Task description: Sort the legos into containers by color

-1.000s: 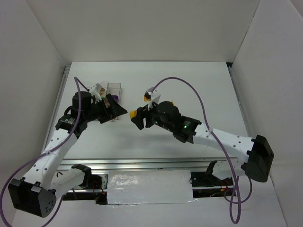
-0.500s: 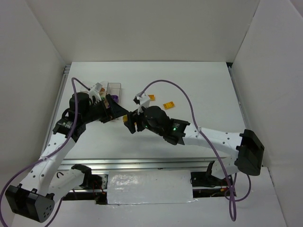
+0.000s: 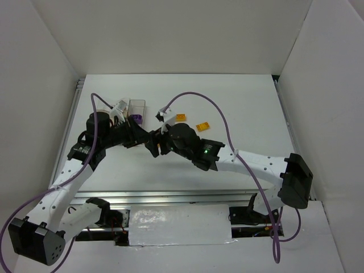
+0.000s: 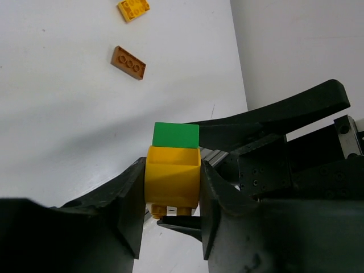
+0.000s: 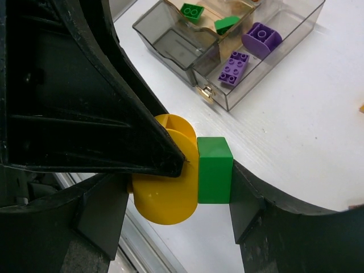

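Left gripper [image 4: 172,187]: I am pinching the yellow brick [image 4: 170,170] by its sides, with my jaws pressing flat against it.
Right gripper [image 5: 179,182]: my jaws are bearing on the same pair, one on the yellow piece and one on the green brick [image 5: 214,170]. How firmly they are gripping, I cannot quite tell.
Joined legos [image 3: 151,135]: a smooth green block is sitting on a chunky yellow one. Both are hanging between my two arms, near the containers.
Containers [image 5: 165,40]: one bin is holding green bricks [image 5: 193,10], and the neighbouring one is holding purple bricks [image 5: 233,65].
Loose legos: an orange brick [image 4: 128,62] and a small yellow one [image 4: 133,7] are lying on the table [image 3: 239,102].
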Controlling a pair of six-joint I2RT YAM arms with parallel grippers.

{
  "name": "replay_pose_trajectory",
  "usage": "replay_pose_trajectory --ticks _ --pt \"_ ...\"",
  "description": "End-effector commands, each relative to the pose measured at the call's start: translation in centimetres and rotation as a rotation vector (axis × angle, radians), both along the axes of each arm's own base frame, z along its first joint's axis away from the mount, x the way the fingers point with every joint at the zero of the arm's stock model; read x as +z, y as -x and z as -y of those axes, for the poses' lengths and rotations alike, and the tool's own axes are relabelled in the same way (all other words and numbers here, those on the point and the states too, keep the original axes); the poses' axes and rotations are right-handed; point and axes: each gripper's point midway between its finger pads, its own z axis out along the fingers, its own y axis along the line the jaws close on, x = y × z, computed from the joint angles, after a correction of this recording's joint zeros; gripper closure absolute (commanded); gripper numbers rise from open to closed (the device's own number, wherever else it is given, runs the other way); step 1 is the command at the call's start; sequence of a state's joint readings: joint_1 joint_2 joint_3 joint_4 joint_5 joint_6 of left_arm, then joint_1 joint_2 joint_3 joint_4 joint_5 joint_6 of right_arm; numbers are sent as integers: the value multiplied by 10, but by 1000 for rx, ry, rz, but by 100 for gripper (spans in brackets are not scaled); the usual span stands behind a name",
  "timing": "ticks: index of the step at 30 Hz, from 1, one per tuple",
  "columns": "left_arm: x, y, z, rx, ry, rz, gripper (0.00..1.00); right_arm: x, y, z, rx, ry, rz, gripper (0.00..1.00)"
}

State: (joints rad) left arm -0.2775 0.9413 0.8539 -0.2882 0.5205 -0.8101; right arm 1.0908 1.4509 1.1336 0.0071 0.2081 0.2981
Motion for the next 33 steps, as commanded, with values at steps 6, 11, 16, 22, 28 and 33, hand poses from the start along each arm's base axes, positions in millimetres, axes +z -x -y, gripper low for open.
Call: replay_pose_trajectory --ticks 6,11,16,22,28,33 --pt "15 7 15 -125 44 89 100 49 18 -18 135 -180 46 30" --pt "33 7 10 -95 33 165 100 46 27 -7 179 -183 47 19" --pt "50 11 10 -119 33 229 100 29 37 9 265 -151 34 10" --pt "69 26 12 -207 23 359 100 24 54 53 435 -197 -2 0" --pt "84 55 17 -337 52 516 100 49 90 69 624 -236 -11 3" --pt "98 90 22 -491 123 633 100 70 97 66 661 -281 -56 6"
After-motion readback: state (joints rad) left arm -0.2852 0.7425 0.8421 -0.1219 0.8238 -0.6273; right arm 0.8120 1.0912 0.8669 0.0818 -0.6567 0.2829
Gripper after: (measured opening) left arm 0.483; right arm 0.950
